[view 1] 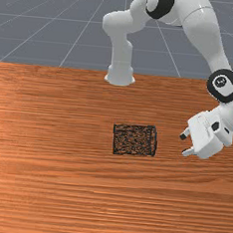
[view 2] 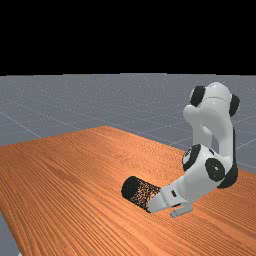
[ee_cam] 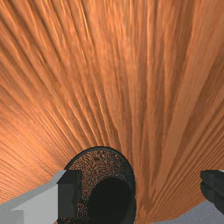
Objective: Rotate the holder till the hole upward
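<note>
The turning itself looks wholly undone. The black mesh pen holder (view 1: 135,140) lies on its side on the surface (view 1: 81,195), near the middle of the front view, with its length running along the wood. Its mouth (ee_cam: 98,164) faces sideways, toward the pincer (view 1: 185,144), and its solid base (view 2: 129,188) makes the end that faces away, at the far view's left.

The pincer is open and holds nothing. Its fingers (ee_cam: 69,197) stand wide apart, and in the front view they are just off the holder's open end, low and slanted toward it. The wrist view looks into the mouth, which sits closer to one finger than to the other — so the lining-up, I judge, is only partly done.

Nearly everything that counts is left: close in on the rim (ee_cam: 101,148), take the wall between the fingers, raise the mouth end through a quarter turn until the base sits flat, then let go. The round body could roll if nudged off-centre — best to get a firm hold before any lifting.
</note>
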Robot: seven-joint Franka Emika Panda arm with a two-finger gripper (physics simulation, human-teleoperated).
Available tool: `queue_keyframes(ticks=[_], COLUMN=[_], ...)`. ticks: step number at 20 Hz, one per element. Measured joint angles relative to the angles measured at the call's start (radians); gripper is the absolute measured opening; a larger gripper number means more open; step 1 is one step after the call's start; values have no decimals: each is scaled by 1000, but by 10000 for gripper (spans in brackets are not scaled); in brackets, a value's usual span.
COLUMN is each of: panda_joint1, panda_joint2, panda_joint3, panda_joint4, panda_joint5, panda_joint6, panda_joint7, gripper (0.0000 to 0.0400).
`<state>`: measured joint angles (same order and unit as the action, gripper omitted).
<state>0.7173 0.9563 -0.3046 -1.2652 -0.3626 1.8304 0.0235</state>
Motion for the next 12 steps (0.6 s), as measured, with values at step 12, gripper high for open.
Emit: queue_keyframes(ticks=[12], panda_joint1=[-67], panda_joint2=[-111], panda_joint3=[-33], panda_joint4=[-221], panda_joint5=[-34], panda_joint6=[143], panda_joint7=[-60], gripper=[400])
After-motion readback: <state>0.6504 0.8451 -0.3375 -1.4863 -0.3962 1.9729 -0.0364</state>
